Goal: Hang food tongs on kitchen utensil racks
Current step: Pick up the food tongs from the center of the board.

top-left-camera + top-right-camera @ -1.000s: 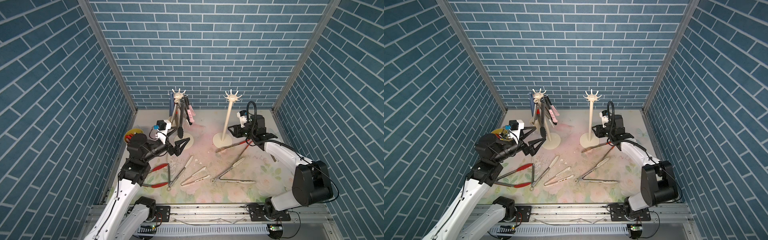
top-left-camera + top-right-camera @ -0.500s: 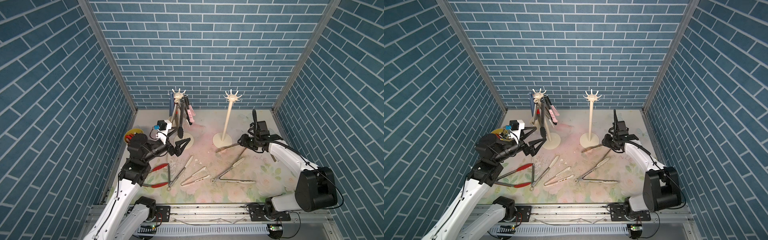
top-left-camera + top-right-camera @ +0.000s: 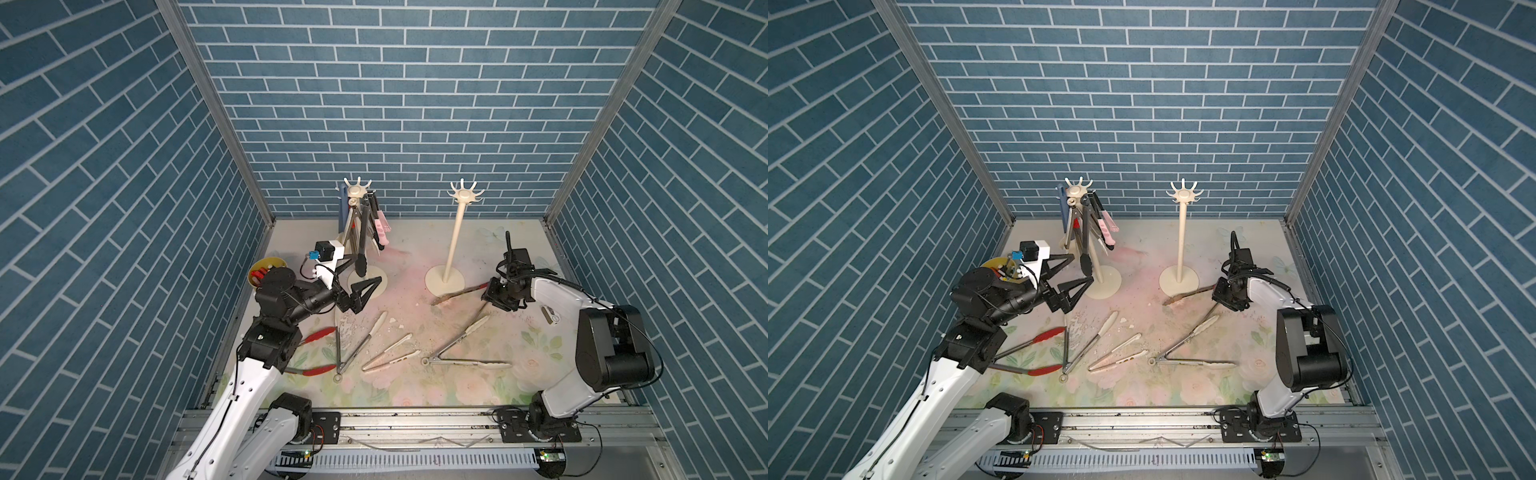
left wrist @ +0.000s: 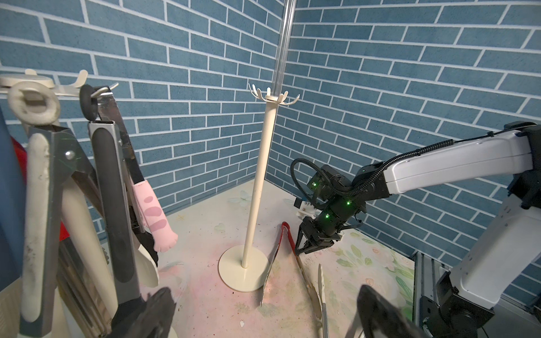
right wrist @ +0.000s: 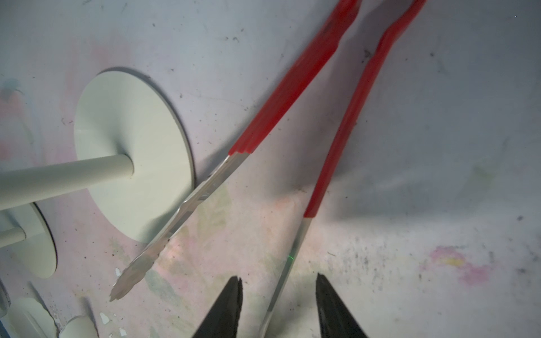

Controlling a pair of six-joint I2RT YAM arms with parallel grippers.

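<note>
Rack base (image 3: 436, 284) crowds one side of red tongs (image 3: 459, 294).

Desk (image 3: 415, 390): floral print, pink stains, white flakes (image 3: 347, 326) near centre.
Standing on it: left rack base (image 3: 1109, 284), right rack base (image 3: 444, 279), yellow cup (image 3: 276, 262) at left edge.
Lying on it, left to right: red-tipped tongs (image 3: 318, 334), cream-tipped tongs (image 3: 361, 342), slim cream tongs (image 3: 395, 346), wide-spread cream-tipped tongs (image 3: 469, 363).
Red-handled tongs (image 5: 292, 87) lie by the right rack base.

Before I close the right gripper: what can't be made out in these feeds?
- Right gripper contact with the red-handled tongs: right wrist view, fingers run off the frame edge.
- Hanging tongs count on the loaded rack: they overlap in both top views.
- Yellow cup contents: left arm covers part.
</note>
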